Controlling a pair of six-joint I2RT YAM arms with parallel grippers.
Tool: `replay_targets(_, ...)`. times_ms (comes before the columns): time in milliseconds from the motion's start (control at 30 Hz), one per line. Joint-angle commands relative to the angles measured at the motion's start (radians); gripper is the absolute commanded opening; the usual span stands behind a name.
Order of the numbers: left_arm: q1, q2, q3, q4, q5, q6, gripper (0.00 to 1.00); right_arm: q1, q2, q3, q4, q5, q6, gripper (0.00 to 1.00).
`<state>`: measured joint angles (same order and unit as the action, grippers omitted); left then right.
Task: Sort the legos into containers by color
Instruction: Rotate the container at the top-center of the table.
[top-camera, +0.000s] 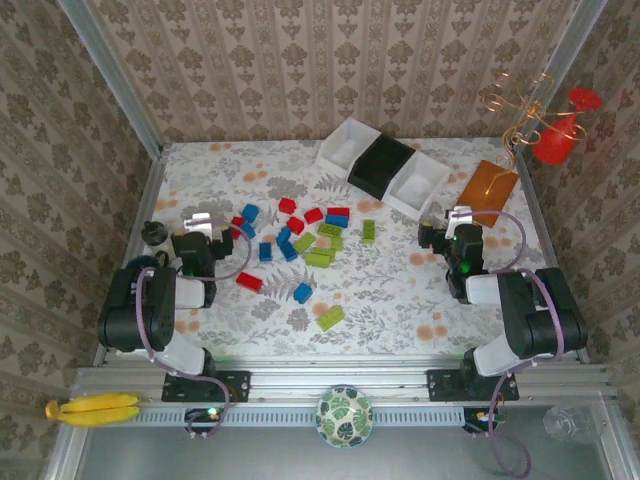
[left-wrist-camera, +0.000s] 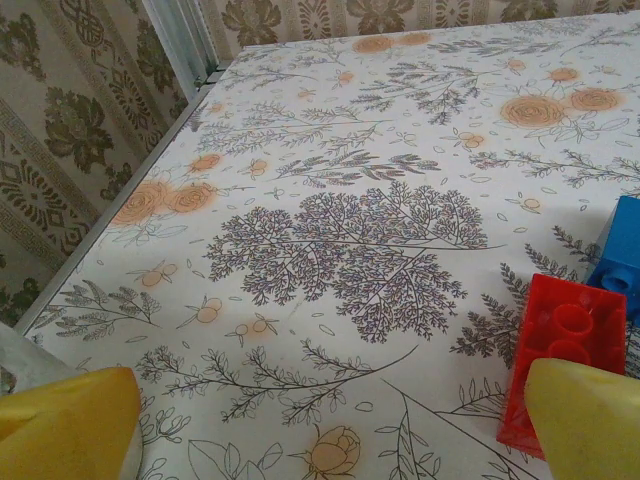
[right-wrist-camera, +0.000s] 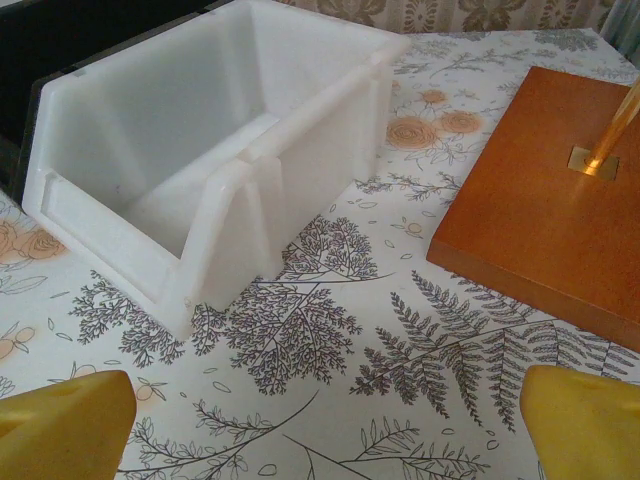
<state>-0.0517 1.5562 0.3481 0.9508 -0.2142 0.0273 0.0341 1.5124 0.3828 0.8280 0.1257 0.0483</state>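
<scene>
From the top external view, the legos (top-camera: 300, 240) are a loose scatter at the middle of the bench (top-camera: 400, 300), with red, blue and green mixed. None are in the containers (top-camera: 383, 165), which stand in a row at about 1 o'clock from the pile, a black one between two white ones, so I judge the sort has not begun. My left hand (top-camera: 200, 220) sits at 9 o'clock of the pile and my right hand (top-camera: 458, 216) at 3 o'clock, flanking it so each can work its own side. On the left wrist view, the left hand's yellow fingers (left-wrist-camera: 65, 430) are spread wide with nothing between them. A red brick (left-wrist-camera: 565, 345) lies just beside the right finger at 4 o'clock, and a blue brick (left-wrist-camera: 622, 255) lies just beyond it. On the right wrist view, the right hand is likewise released and empty. It faces the nearest white tray (right-wrist-camera: 200, 150) at 11 o'clock, with the orange board (right-wrist-camera: 560, 200) at 2 o'clock. I judge it better placed for drops than for picks.
</scene>
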Motion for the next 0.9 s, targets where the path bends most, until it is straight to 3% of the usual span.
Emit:
replay_targets(0,-0.006,0.007,0.019,0.029,-0.014,0.020,1.00,-0.005,0.014,0.024,0.026,0.006,-0.009,1.00)
replay_targets(867,-0.003,0.006,0.020,0.028,-0.011,0.017,1.00,-0.010,0.014,0.025,0.022,-0.006,-0.005,1.00)
